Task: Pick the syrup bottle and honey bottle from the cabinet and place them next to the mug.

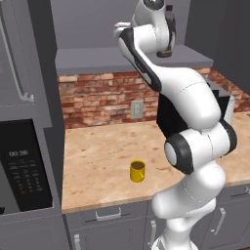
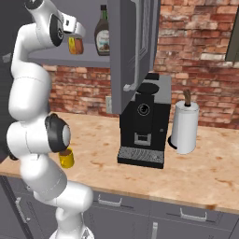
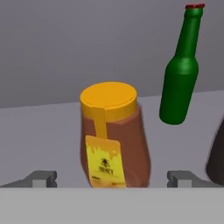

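Open hand (image 3: 112,178) straddling the honey bottle (image 3: 114,138); green glass bottle (image 3: 179,78) just beyond: an off-centre closure could topple either.

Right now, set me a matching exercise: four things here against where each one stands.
Things:
1. honey bottle
2. green bottle
3. mug
4. paper towel roll

Places:
A. counter, right of the coffee machine
B. counter, in front of the arm
C. cabinet shelf, between the open pincer tips
D. cabinet shelf, behind the honey bottle

Pairs: 1-C, 2-D, 3-B, 4-A
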Tool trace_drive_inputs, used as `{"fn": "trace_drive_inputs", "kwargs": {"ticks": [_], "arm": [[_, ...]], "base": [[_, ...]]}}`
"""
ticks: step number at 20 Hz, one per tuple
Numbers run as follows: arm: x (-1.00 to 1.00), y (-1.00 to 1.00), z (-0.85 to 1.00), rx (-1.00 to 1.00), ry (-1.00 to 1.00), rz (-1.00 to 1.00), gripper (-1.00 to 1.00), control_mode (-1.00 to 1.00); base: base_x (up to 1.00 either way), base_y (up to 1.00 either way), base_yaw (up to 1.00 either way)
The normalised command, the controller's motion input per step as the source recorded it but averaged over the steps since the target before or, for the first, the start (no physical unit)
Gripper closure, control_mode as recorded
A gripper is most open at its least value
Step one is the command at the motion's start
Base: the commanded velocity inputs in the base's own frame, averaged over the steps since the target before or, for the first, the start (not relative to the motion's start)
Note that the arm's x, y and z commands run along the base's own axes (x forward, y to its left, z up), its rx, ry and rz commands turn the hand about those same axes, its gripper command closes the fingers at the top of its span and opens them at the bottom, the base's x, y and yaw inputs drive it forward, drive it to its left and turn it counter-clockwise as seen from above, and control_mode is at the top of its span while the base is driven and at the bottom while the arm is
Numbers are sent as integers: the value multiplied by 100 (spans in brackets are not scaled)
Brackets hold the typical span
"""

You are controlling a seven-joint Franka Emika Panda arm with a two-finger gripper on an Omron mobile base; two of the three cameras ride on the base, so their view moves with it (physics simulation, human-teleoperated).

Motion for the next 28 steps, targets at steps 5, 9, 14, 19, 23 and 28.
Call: {"fn": "trace_drive_inputs", "kwargs": {"ticks": [5, 9, 14, 19, 23, 28], "arm": [[6, 2, -9, 0, 0, -1, -100, -100], [1, 0, -6, -1, 0, -5, -100, -100], [0, 0, -1, -2, 0, -7, -100, -100], [12, 0, -4, -1, 0, -2, -100, -100], [22, 0, 0, 0, 0, 0, -100, -100], [24, 0, 0, 0, 0, 0, -100, -100]], "base": [[0, 0, 0], [0, 0, 0], [0, 0, 0], [0, 0, 0], [0, 0, 0], [0, 0, 0]]}}
